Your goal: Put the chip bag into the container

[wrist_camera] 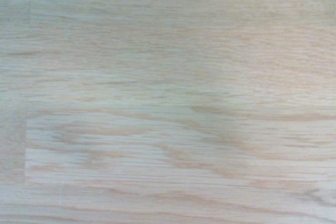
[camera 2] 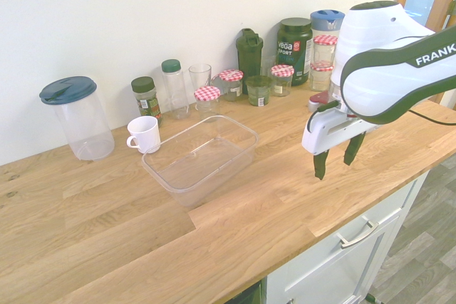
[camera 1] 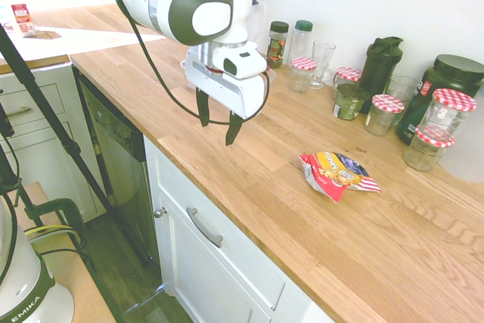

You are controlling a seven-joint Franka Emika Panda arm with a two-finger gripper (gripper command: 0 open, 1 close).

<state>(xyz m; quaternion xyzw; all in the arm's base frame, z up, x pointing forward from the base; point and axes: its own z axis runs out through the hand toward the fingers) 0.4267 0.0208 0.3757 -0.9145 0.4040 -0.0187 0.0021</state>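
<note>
The chip bag (camera 1: 338, 175), red with a yellow centre and striped end, lies flat on the wooden countertop (camera 1: 287, 209) in the first exterior view. In the second exterior view the arm hides it. My gripper (camera 1: 217, 132) hangs above the counter, some way from the bag, open with nothing between its dark fingers (camera 2: 318, 167). The container (camera 2: 246, 135), a clear shallow tub, stands empty mid-counter in the second exterior view, well apart from the gripper (camera 2: 333, 169). Only bare wood shows in the wrist view.
A white mug (camera 2: 144, 134) stands next to the tub, with a blue-lidded pitcher (camera 2: 75, 117) beyond it. Jars with red-checked lids (camera 1: 386, 113), glasses, a dark shaker (camera 1: 380, 64) and a green tub (camera 2: 294, 50) line the wall. The counter's front edge (camera 1: 227, 194) runs clear of the gripper.
</note>
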